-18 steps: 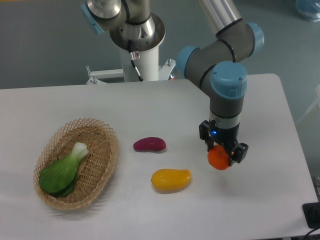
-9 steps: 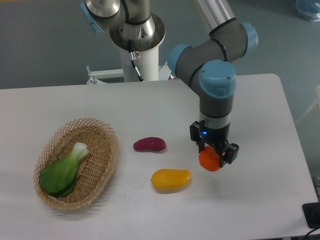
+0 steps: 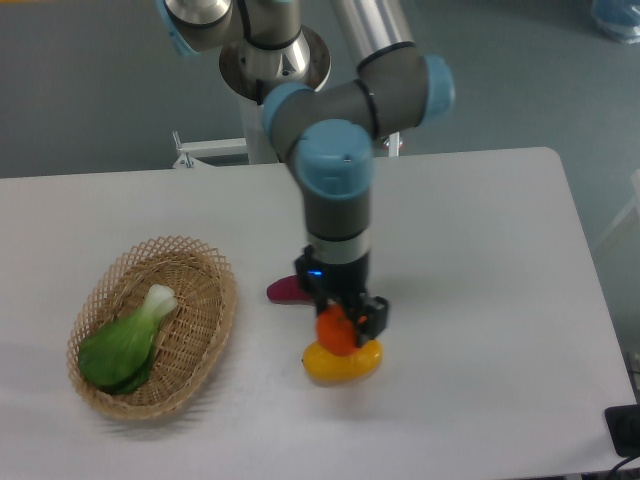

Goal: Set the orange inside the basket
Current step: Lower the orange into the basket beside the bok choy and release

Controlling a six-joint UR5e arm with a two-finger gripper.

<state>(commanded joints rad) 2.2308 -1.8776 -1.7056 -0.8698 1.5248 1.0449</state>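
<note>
Above the worktop, my tool grips the orange between its fingers, directly over a yellow mango; the basket lies well off to the tool's left in the picture.

Bright orange-red orange in a black gripper, yellow-orange mango, purple vegetable, tan woven basket with green-and-white bok choy, grey arm with blue caps, white table.
</note>
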